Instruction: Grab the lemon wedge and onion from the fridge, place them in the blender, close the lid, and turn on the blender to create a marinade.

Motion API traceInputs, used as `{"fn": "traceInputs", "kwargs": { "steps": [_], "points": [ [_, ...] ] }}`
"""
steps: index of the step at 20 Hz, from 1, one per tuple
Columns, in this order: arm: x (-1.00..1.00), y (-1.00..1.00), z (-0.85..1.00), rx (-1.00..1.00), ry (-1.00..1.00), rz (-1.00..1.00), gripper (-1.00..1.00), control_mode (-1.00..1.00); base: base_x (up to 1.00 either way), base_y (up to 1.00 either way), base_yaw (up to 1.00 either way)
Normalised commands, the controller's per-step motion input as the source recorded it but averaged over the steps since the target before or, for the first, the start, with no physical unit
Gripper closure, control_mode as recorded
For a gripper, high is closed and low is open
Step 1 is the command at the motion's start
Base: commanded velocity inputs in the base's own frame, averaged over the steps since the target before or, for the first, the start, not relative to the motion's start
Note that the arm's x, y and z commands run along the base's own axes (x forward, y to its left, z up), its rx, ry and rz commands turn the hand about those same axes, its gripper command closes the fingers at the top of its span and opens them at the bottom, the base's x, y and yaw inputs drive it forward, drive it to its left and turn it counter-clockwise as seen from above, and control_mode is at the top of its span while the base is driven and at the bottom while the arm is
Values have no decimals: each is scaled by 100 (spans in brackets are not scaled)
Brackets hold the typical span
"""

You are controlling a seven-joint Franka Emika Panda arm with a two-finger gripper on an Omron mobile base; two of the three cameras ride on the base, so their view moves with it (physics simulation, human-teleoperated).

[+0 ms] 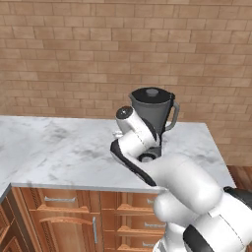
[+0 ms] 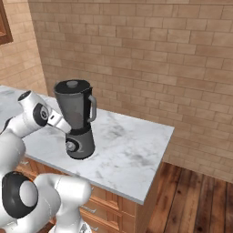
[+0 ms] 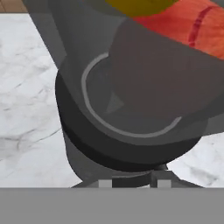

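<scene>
Out on the marble counter [image 2: 132,150], away from the brick wall [image 2: 150,50], one blender [image 2: 75,116] stands upright — a smoky-grey jug on a dark base, with one side handle [image 2: 93,108] and one lid [image 1: 151,93] seated on its mouth, a single lighter knob in the lid's centre. On the base, one round silver knob [image 2: 70,146] faces the robot. The arm reaches in low against the front of the base, and the gripper [image 3: 133,183] is right at that knob: in the hand view its two small finger tips sit just under the dark base's rim, with a clear gap between them, but whether they pinch the knob or merely stand beside it I cannot tell. Through the jug's wall in the hand view, two things show inside — one dark-red onion [image 3: 192,26] and one yellow piece, presumably the lemon wedge [image 3: 138,5], lying touching each other. Below the counter, wooden drawers [image 1: 64,216] with metal handles run along the front.
</scene>
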Motion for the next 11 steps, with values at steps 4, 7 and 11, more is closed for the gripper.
{"fn": "traceInputs", "kwargs": {
  "steps": [4, 7, 11],
  "points": [
    [3, 9, -54, 0, -19, 0, 100, -100, 0, 0, 0],
    [-15, -1, -45, 0, -34, -4, 100, -100, 0, 0, 0],
    [-33, -22, -13, 0, -29, -4, 100, -100, 0, 0, 0]
  ]
}}
